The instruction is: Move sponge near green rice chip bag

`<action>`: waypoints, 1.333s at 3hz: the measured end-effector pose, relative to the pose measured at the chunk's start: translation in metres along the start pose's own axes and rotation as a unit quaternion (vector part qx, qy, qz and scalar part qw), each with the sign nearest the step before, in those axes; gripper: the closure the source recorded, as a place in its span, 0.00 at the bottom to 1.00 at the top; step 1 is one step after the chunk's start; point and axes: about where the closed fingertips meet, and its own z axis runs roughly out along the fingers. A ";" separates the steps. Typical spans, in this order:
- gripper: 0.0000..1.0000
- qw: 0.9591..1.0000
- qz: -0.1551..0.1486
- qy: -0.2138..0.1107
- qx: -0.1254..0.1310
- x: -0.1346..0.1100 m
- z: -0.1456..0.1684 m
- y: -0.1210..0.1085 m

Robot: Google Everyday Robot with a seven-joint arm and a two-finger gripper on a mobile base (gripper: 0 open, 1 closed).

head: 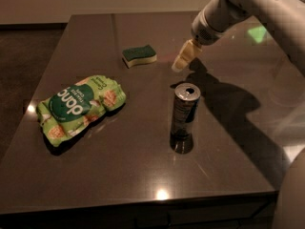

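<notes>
The arm's pale gripper [182, 61] hung just above the dark glossy table [119, 175], right of the wavy-edged green-and-yellow sponge [139, 55] at far centre; it was fully open. The puffy light-green rice chip bag [80, 107] lay near left, well apart from the sponge. A dark metal can [184, 116] stood upright at centre.

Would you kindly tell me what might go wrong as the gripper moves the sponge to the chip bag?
1. The sponge is low and small; the gripper, hovering beside it, might push it along the table rather than grasp it.
2. The upright can stands close to the gripper; the arm, sweeping toward the green rice chip bag, might tip it.
</notes>
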 end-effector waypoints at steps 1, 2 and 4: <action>0.00 0.999 0.047 -0.019 0.004 -0.007 0.026 0.004; 0.00 0.995 0.093 -0.043 -0.014 -0.021 0.054 0.015; 0.00 0.989 0.122 -0.064 -0.044 -0.048 0.091 0.027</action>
